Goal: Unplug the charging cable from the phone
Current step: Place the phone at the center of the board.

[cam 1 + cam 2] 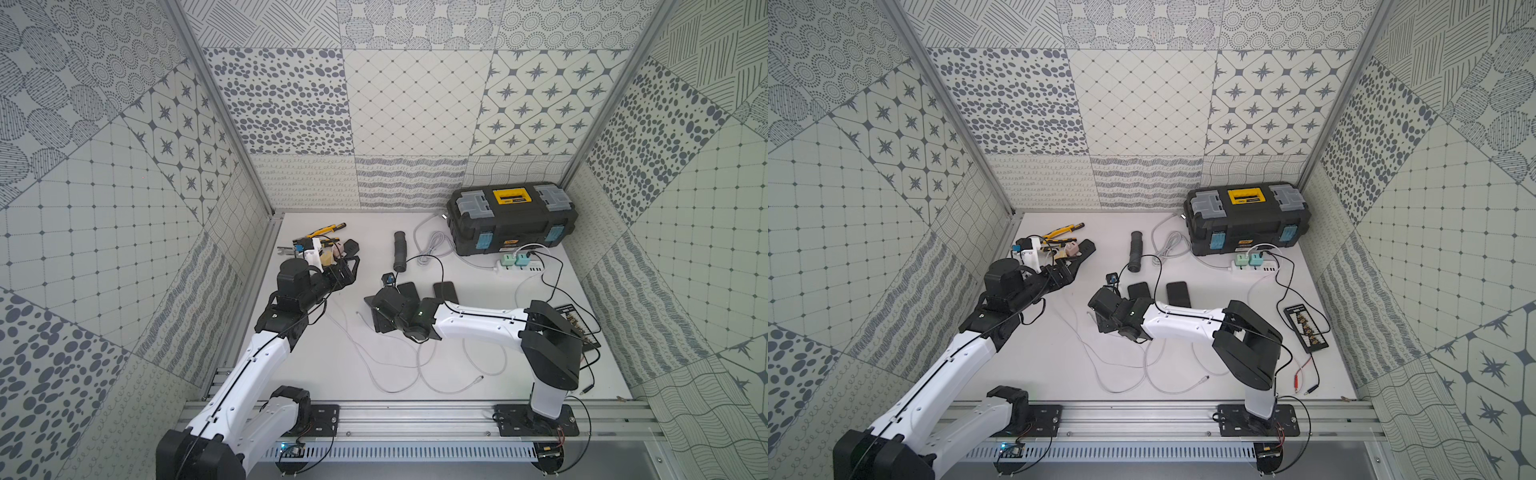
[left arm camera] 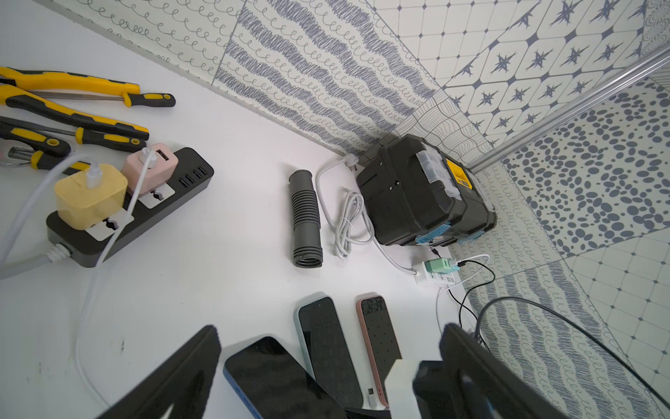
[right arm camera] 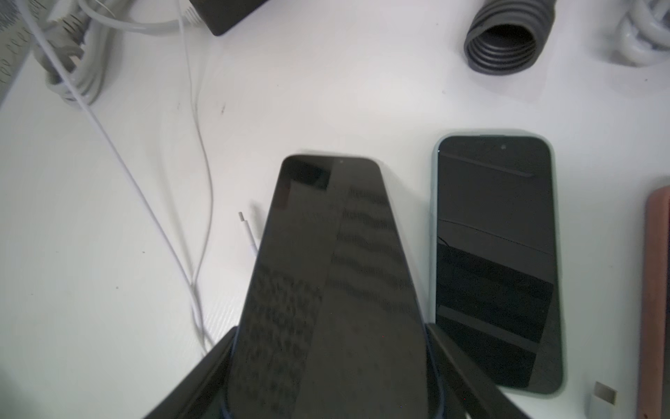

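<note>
One phone [image 3: 333, 254] sits clamped inside the right tool [image 3: 333, 381].

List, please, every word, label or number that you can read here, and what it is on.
No text is legible.
Print on the toolbox, on its yellow handle and front sticker: too blurred to read.
White lettering on the black board: too small to read.

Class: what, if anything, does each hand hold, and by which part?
The right hand grips the navy phone by its long edges near one end; the left hand holds nothing.
</note>
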`<state>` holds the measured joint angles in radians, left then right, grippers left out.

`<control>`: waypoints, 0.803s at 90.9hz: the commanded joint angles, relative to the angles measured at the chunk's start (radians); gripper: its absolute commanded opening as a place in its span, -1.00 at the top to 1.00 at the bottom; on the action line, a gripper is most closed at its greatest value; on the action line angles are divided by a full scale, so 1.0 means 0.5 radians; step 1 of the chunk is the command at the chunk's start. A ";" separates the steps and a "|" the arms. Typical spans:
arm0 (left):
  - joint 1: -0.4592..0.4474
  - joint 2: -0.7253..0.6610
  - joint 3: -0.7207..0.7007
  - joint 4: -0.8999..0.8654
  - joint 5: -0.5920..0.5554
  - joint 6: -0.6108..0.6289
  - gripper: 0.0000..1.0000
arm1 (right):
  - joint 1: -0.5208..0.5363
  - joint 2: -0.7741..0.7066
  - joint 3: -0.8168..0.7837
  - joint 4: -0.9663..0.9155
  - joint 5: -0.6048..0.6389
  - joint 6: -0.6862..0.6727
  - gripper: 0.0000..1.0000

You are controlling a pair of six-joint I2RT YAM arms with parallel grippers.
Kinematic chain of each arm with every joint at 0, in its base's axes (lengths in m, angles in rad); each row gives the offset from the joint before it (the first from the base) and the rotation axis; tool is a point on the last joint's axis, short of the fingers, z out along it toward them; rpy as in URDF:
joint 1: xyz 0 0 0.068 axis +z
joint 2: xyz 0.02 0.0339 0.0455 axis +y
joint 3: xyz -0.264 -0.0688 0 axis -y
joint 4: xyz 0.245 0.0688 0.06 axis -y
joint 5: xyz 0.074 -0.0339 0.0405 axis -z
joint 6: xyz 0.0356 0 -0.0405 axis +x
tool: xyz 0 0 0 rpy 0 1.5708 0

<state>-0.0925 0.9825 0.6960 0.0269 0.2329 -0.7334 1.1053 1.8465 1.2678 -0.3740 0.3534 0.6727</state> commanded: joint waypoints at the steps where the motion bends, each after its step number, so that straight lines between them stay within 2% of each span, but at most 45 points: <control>1: 0.010 -0.020 -0.010 -0.002 -0.042 0.034 -0.97 | 0.018 0.030 0.079 0.019 0.117 0.006 0.70; 55: 0.013 -0.007 -0.016 -0.015 -0.047 0.081 -0.97 | 0.052 0.353 0.161 -0.029 -0.003 0.010 0.52; 73: 0.014 -0.039 -0.028 -0.041 -0.089 0.106 -0.97 | 0.051 0.391 0.184 -0.055 -0.017 0.014 0.29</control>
<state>-0.0910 0.9752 0.6888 0.0261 0.2165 -0.7246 1.1271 2.0266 1.3312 -0.4091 0.3496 0.6701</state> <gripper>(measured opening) 0.986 0.756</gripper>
